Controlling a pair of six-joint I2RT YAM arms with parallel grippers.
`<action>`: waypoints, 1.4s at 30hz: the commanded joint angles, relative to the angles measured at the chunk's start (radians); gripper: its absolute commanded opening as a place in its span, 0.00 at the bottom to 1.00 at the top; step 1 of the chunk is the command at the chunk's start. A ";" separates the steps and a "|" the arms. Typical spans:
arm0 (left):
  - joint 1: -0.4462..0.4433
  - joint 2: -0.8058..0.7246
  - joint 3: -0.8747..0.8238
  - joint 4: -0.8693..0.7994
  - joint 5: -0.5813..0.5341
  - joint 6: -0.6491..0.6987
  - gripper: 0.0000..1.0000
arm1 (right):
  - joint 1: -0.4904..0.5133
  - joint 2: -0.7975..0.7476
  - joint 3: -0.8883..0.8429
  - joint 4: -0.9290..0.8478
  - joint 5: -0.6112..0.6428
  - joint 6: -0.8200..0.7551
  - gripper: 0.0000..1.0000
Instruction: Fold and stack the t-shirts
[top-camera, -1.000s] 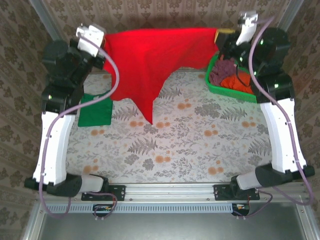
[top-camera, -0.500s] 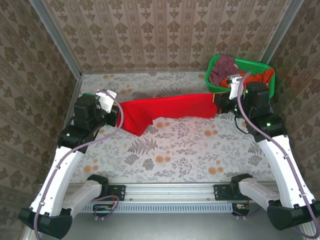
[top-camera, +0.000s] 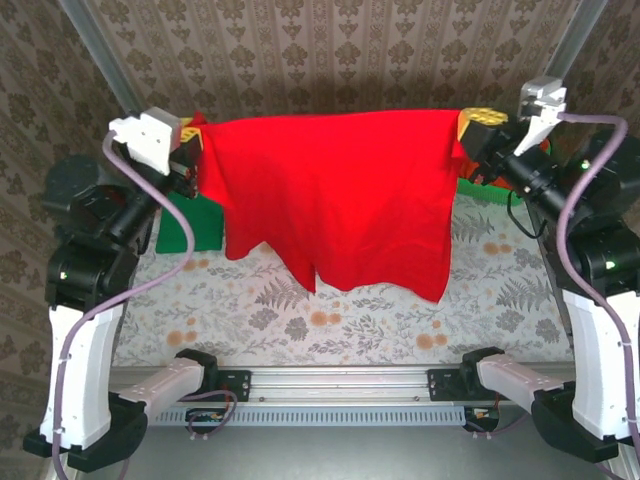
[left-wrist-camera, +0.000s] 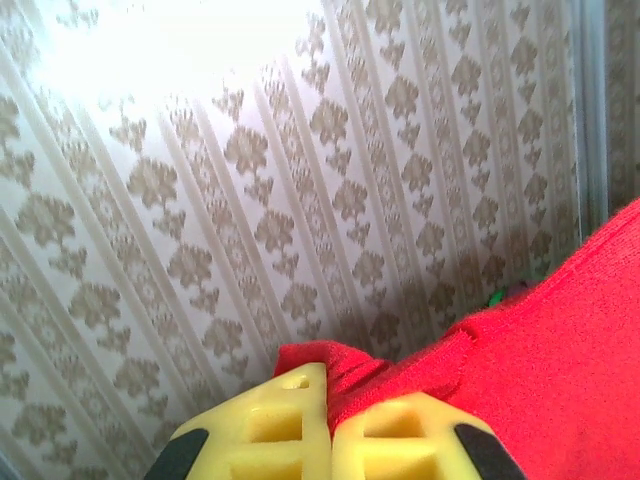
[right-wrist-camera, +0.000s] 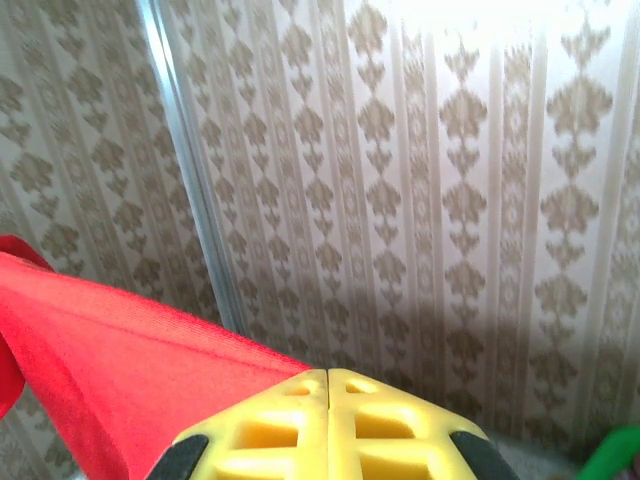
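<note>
Two top corners of the red t-shirt (top-camera: 330, 190) are pinched: left tool (top-camera: 193, 140) pressed together on the corner at upper left of frame, right tool (top-camera: 468, 128) on the corner at upper right. Shirt hangs spread between them, lower edge uneven over the floral worktop (top-camera: 350, 315); contact with it unclear. Green t-shirt (top-camera: 190, 228) lies flat on worktop at left, partly behind the red cloth. Left wrist view: yellow fingers (left-wrist-camera: 280, 430) closed on bunched red fabric.
</note>
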 joint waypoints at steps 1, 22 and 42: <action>0.003 -0.019 0.089 0.039 0.039 0.027 0.00 | -0.014 -0.019 0.092 0.039 -0.025 -0.001 0.00; 0.008 0.164 0.149 0.078 0.013 0.078 0.00 | -0.013 0.107 0.163 -0.019 0.074 -0.077 0.00; 0.082 0.524 0.596 0.120 0.041 0.149 0.00 | -0.054 0.475 0.481 0.150 0.111 -0.004 0.00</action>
